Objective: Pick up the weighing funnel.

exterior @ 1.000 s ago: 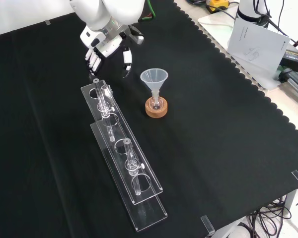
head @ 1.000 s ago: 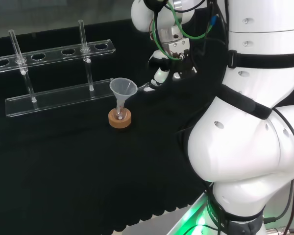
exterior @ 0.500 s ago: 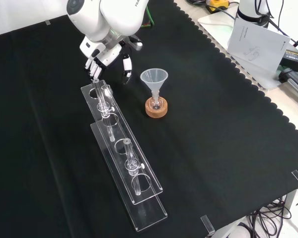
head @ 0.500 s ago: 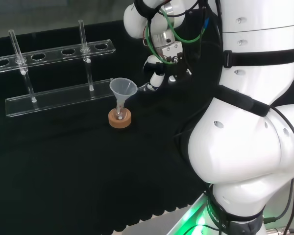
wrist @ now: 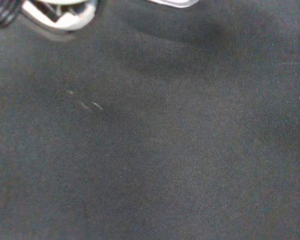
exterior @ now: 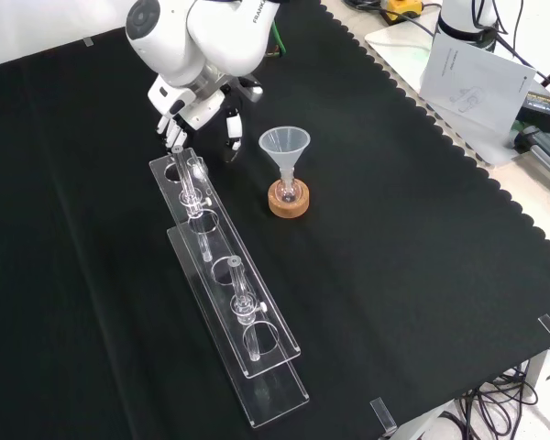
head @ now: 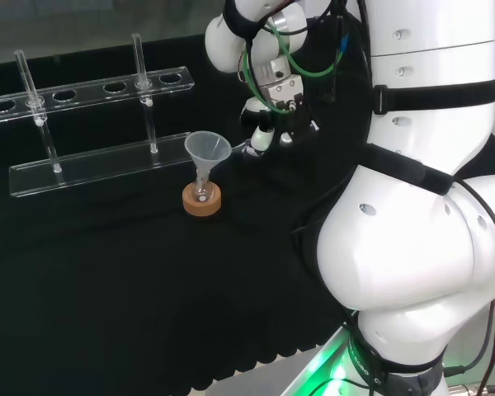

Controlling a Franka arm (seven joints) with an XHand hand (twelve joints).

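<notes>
Robot hand [exterior: 195,101] low over bench [exterior: 394,229], fingers uncurled, pointing down, gripping nothing I see.
Weighing funnel [head: 246,148] lies by its fingertips, just right of funnel [head: 207,148] in head view; can't tell if touching.

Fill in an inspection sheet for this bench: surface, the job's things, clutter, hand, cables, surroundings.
Surface: black cloth, flat, nothing spilled on it.
Job's things: weighing funnel, a small clear piece, lies on the cloth; not lifted.
Clutter: funnel upright in a small flask on a cork ring; clear rack with test tubes.
Hand: hand open, fingers pointing down close over the weighing funnel; contact unclear.
Cables: green cables at the wrist; dark cables below the bench edge.
Surroundings: papers beside the cloth.
</notes>
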